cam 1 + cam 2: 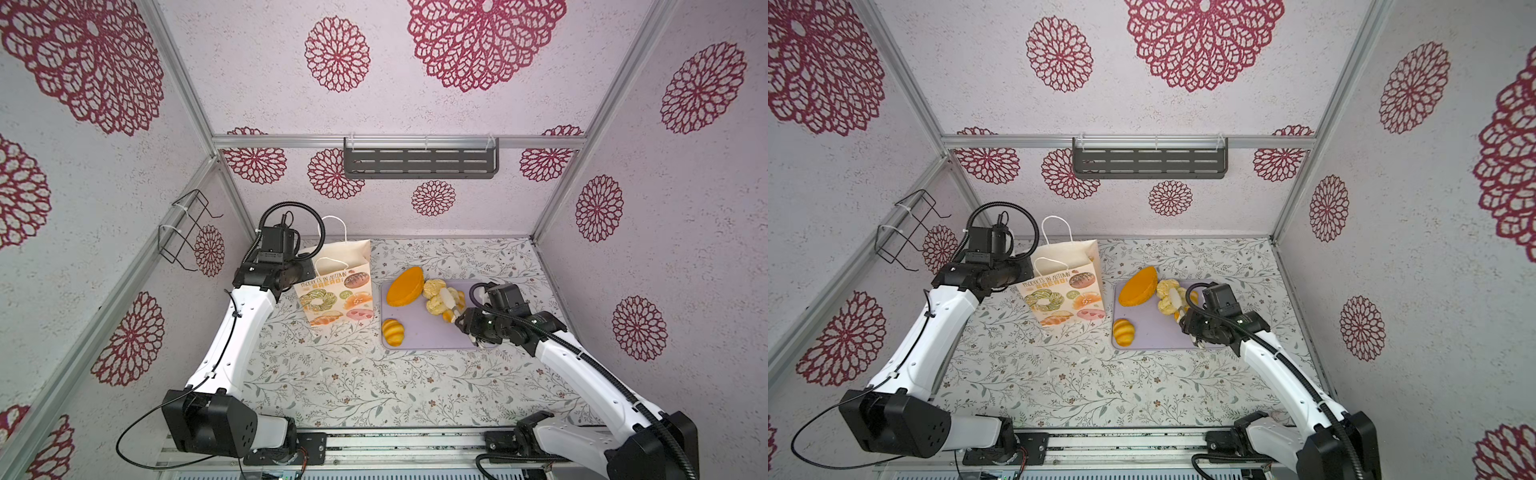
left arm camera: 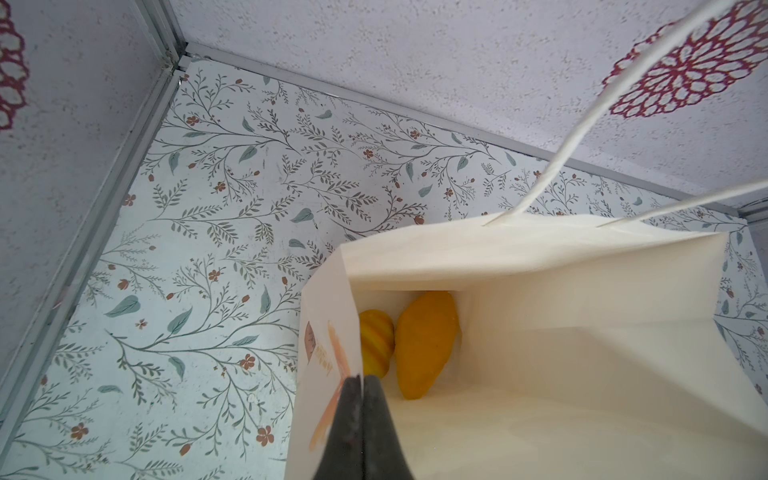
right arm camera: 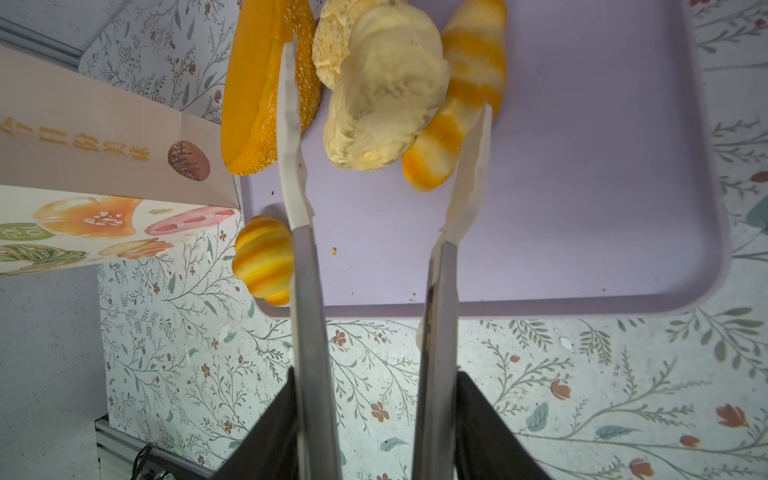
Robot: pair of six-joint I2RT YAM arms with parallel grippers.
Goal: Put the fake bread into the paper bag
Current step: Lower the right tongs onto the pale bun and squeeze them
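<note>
Left wrist view shows two loaves (image 2: 415, 345) in the bag (image 2: 540, 266), its rim pinched by the left hand (image 2: 363, 386); the right hand (image 3: 384, 124) straddles, jaws parted, a cream bun (image 3: 386, 91), others waiting on the tray (image 3: 582, 187)

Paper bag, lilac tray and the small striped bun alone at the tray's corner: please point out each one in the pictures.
paper bag (image 1: 334, 297): a top view, on its printed front face.
lilac tray (image 1: 424, 332): a top view, on its bare floor.
small striped bun (image 1: 392, 331): a top view, on the bun's top.
</note>
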